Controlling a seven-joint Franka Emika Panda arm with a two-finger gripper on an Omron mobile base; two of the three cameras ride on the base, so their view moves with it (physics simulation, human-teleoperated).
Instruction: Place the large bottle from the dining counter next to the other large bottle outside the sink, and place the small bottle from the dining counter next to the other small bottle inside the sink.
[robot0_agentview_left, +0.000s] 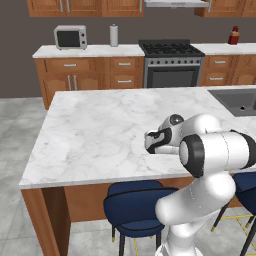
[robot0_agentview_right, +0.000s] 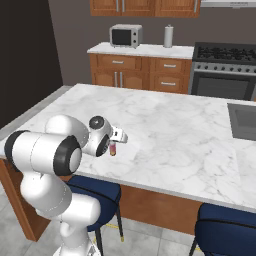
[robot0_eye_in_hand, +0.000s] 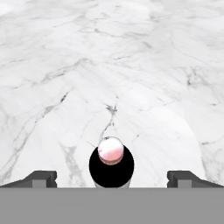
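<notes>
- Hand view: the gripper (robot0_eye_in_hand: 112, 178) looks straight down on a bottle (robot0_eye_in_hand: 111, 162) standing on the marble dining counter (robot0_eye_in_hand: 131, 78); its two finger tips stand spread wide, one at each side, clear of the bottle and holding nothing
- the bottle shows a pale pink cap over a black body; no label or writing can be read
- Right base view: the gripper (robot0_agentview_right: 116, 140) hangs near the counter's front edge; a small reddish bottle (robot0_agentview_right: 113, 148) stands just beneath it
- Left base view: the sink (robot0_agentview_left: 236, 100) lies at the far right of the counter (robot0_agentview_left: 100, 135)

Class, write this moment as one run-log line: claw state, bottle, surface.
claw: open, gripping nothing | small bottle: upright, below claw, between its tips | surface: marble dining counter
</notes>
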